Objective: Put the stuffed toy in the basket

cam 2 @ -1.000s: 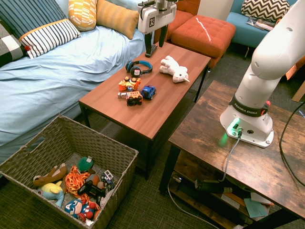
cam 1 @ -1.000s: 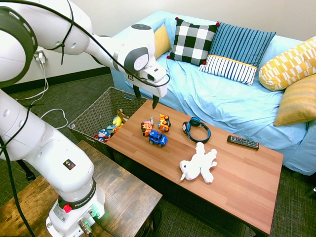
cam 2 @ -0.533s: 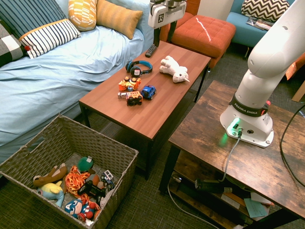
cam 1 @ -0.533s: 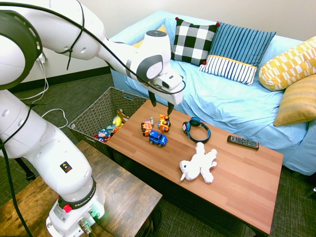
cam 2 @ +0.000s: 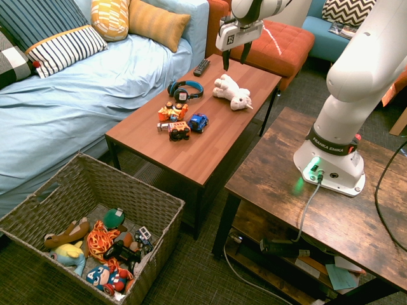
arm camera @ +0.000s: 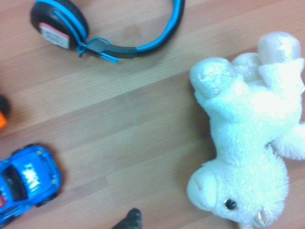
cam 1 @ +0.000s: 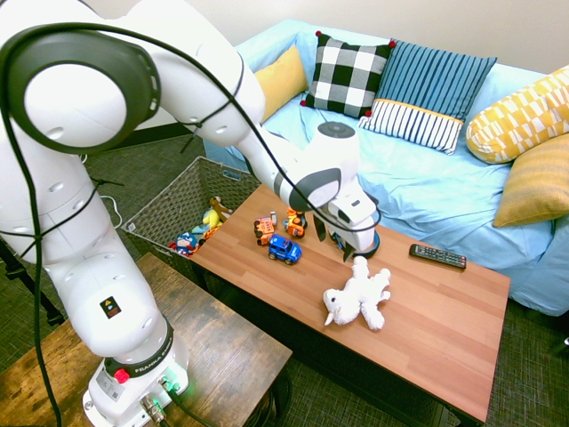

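The tool (cam 2: pixel 236 58) hangs over the worktop (cam 2: pixel 159 136), its 2 fingers apart. The white stuffed unicorn (cam 2: pixel 232 93) lies on the worktop near the blue-and-black headphones (cam 2: pixel 185 91), with 1 blue toy car (cam 2: pixel 198 122) farther along. The woven basket (cam 2: pixel 130 190) stands on the floor, holding toys.

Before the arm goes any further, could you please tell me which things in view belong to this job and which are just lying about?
For the job:
- white stuffed toy
- large woven basket
- open gripper

Lying about:
- headphones
- remote
- blue toy car
- orange toys
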Tool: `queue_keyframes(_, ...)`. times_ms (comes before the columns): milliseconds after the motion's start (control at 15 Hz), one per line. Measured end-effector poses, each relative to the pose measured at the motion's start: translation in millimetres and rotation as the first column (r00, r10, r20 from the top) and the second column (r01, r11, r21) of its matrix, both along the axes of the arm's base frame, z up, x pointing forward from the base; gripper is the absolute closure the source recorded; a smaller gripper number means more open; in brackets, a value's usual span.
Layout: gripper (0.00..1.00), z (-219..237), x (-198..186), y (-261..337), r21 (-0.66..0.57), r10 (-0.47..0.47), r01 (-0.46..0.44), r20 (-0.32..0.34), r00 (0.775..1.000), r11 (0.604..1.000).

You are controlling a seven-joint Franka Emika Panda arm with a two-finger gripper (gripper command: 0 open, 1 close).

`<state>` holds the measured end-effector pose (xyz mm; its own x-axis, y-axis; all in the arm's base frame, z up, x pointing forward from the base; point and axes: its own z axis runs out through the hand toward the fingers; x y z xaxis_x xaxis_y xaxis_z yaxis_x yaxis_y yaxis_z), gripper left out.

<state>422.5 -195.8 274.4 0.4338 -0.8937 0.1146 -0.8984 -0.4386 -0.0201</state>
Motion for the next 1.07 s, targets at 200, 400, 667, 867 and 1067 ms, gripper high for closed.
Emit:
queue_keyframes(200, 0.0, -35.3, 1.7, -25.3, -0.006, -0.045, 0.045, -0.023, 0.999, 0.999)
queue_keyframes(400, 0.0, -67.1, 6.1, -41.6, 0.003, -0.076, 0.077, -0.049, 0.996, 0.997)
queue_keyframes(667, 0.0, -107.5, 6.4, -55.9, 0.022, -0.111, 0.113, -0.085, 0.99, 0.993)
queue_keyframes(867, 0.0, -133.0, 8.1, -66.3, 0.029, -0.146, 0.149, -0.079, 0.986, 0.988)
queue_keyframes(1067, 0.0, -148.2, 16.1, -74.9, 0.029, -0.169, 0.172, -0.072, 0.983, 0.985)
